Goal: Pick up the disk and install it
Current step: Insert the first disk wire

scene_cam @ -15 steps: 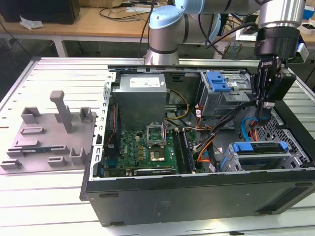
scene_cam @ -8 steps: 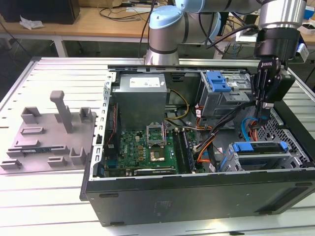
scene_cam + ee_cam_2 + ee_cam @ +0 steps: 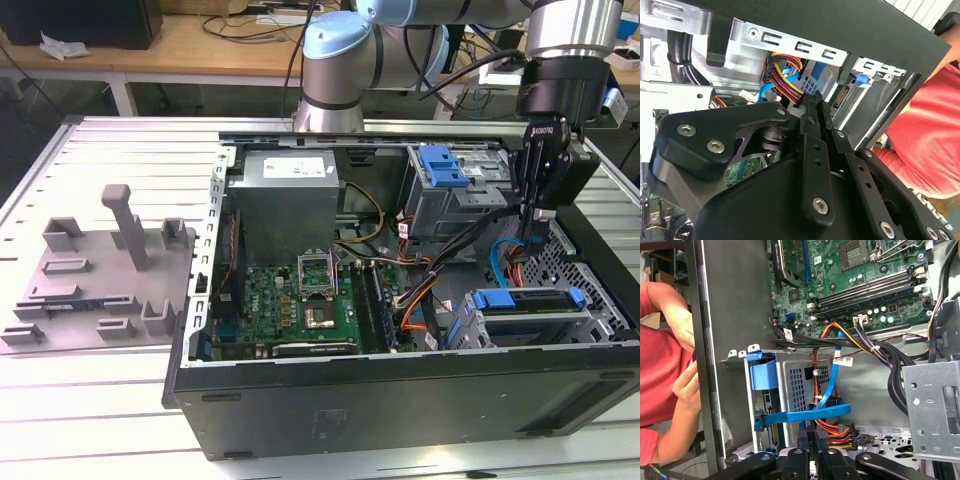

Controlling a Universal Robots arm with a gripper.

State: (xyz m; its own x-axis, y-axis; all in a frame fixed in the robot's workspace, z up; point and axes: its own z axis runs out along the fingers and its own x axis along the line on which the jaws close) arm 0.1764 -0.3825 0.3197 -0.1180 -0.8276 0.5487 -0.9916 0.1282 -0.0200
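The counter (image 3: 90, 420) is a pale metal top, ribbed all the way across. On the exterior view's left sits a grey moulded fixture (image 3: 100, 285), its posts standing upright. Just beside it, filling the middle and the exterior view's right, a black computer case (image 3: 400, 405) lies on its side, open upward.

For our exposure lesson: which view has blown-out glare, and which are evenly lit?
Second wrist view: the metal panel glares white; exterior view: the motherboard is evenly lit; first wrist view: the blue cable shows no glare.
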